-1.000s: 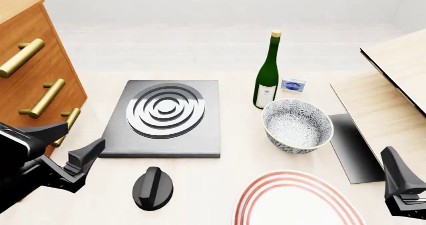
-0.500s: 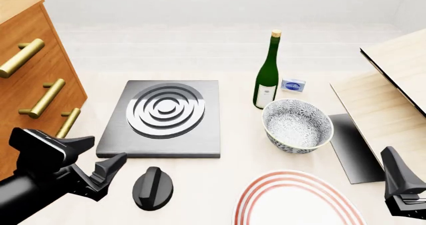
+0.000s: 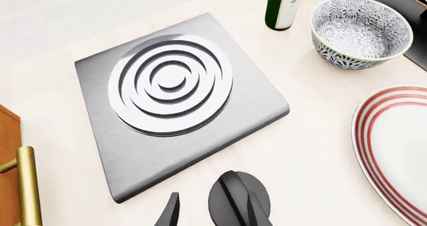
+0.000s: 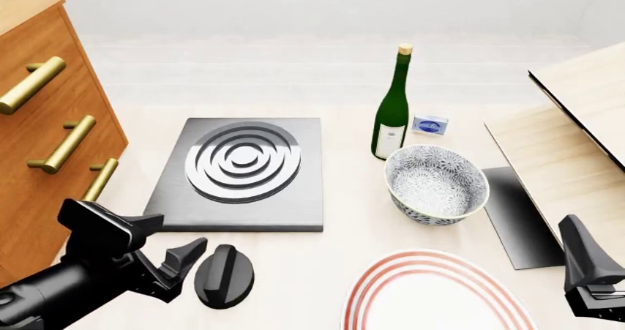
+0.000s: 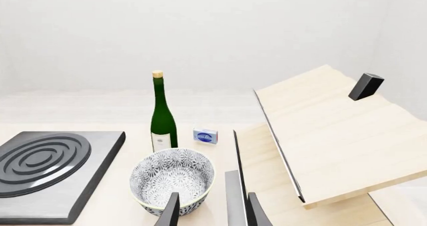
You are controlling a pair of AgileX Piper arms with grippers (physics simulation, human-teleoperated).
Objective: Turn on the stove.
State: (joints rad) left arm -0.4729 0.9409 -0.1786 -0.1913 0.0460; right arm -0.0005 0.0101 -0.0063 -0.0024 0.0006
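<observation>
The left pincer (image 4: pixel 166 246) hangs spread, released, just beside the black knob (image 4: pixel 225 276), which lies near the stove (image 4: pixel 239 173). The right pincer (image 4: pixel 586 268) looks released.

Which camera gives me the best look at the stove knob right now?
The front view: the whole black knob shows with its ridge, just in front of the stove, with the left gripper beside it. The left wrist view shows the knob larger but cut off at the frame edge. The right wrist view misses it.
</observation>
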